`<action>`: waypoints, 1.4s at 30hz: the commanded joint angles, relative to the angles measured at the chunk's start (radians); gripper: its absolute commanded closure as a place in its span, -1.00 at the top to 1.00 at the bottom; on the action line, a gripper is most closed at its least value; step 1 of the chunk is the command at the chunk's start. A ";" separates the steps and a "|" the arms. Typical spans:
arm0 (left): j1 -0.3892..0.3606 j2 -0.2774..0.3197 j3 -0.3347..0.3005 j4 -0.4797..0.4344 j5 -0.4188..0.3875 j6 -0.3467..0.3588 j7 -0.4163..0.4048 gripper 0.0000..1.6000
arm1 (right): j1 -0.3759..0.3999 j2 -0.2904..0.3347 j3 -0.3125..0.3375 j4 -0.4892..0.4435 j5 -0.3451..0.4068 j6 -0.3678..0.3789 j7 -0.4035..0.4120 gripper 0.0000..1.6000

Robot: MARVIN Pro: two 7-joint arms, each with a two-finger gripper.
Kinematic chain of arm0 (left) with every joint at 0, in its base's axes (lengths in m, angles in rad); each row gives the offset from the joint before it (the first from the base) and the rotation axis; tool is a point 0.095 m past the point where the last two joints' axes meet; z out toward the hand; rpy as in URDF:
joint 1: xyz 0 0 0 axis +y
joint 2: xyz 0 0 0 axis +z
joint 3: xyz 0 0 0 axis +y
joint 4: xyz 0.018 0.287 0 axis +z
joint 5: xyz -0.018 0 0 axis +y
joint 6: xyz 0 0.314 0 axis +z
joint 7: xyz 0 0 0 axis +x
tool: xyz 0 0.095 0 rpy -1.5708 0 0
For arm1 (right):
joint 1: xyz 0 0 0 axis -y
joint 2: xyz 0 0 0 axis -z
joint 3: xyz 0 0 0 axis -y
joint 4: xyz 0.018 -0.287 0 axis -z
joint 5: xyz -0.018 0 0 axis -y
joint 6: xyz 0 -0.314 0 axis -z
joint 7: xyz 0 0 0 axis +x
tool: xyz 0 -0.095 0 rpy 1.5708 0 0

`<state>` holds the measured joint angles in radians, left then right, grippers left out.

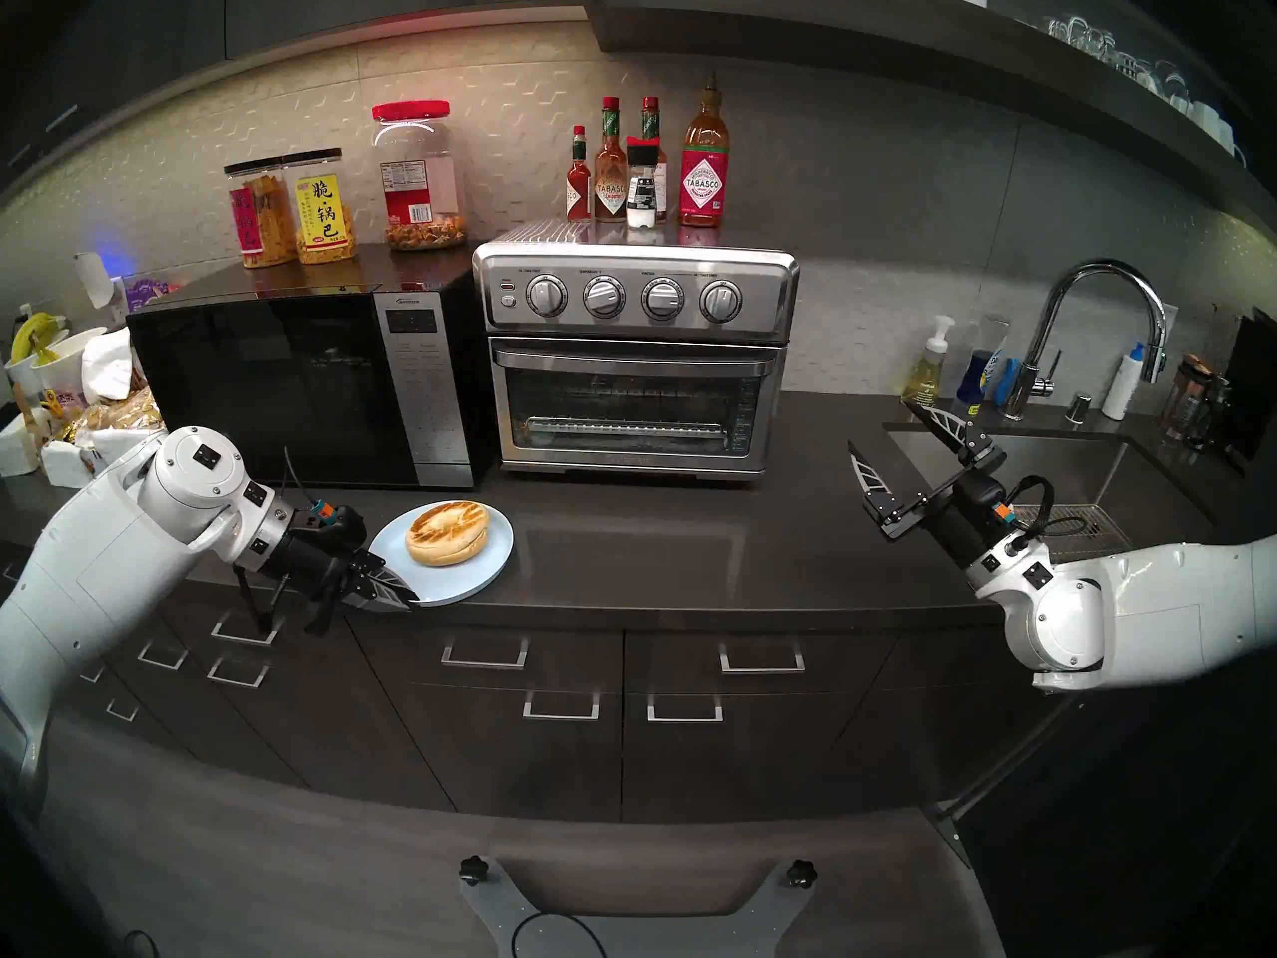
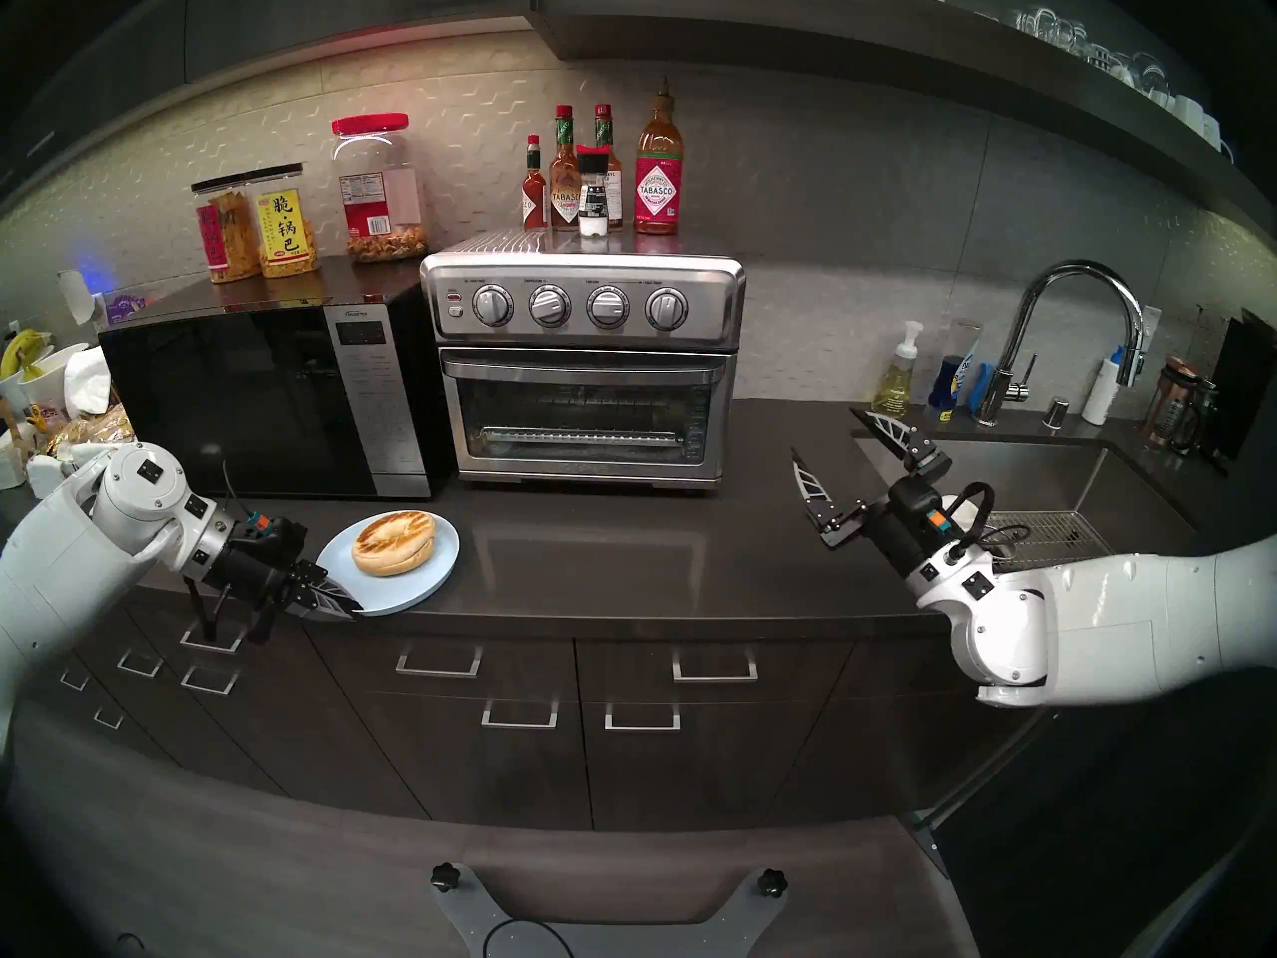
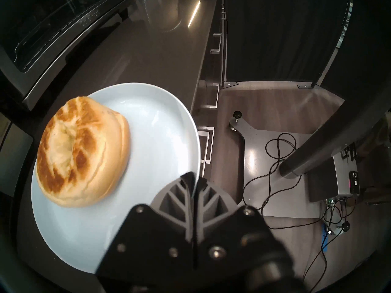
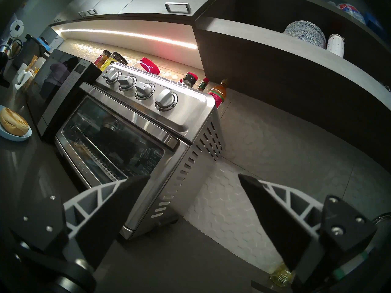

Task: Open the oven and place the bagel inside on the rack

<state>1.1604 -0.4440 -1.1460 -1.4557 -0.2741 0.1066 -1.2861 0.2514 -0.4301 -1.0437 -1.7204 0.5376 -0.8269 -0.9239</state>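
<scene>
The toasted bagel (image 1: 448, 532) lies on a pale blue plate (image 1: 484, 569) near the front edge of the dark countertop (image 1: 691, 556), in front of the black microwave (image 1: 276, 383) and to the left of the toaster oven (image 1: 636, 355). The oven's glass door is shut, and the wire rack (image 1: 625, 426) shows through it low in the cavity. The oven has 4 knobs across its top panel, and sauce bottles (image 1: 703, 168) stand on its roof. The left gripper (image 3: 195, 183) is pinched closed on the near rim of the plate, one finger above and one below. The right gripper (image 1: 888, 445) hangs over the counter beside the sink (image 1: 1036, 466), fingers spread wide and holding nothing.
</scene>
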 commanded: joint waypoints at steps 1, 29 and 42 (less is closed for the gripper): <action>0.042 0.036 0.001 0.017 0.006 -0.004 0.015 -1.00 | 0.015 -0.002 0.011 0.001 -0.002 0.001 -0.002 1.00; -0.094 0.008 -0.022 0.069 0.006 0.058 -0.038 -1.00 | 0.015 -0.001 0.012 0.001 -0.002 0.001 -0.002 1.00; -0.097 -0.037 0.001 0.103 0.029 0.054 -0.036 1.00 | 0.015 -0.001 0.012 0.001 -0.003 0.001 -0.001 1.00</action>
<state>1.0822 -0.4675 -1.1264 -1.3491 -0.2321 0.1674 -1.3351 0.2513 -0.4296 -1.0433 -1.7205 0.5376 -0.8265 -0.9235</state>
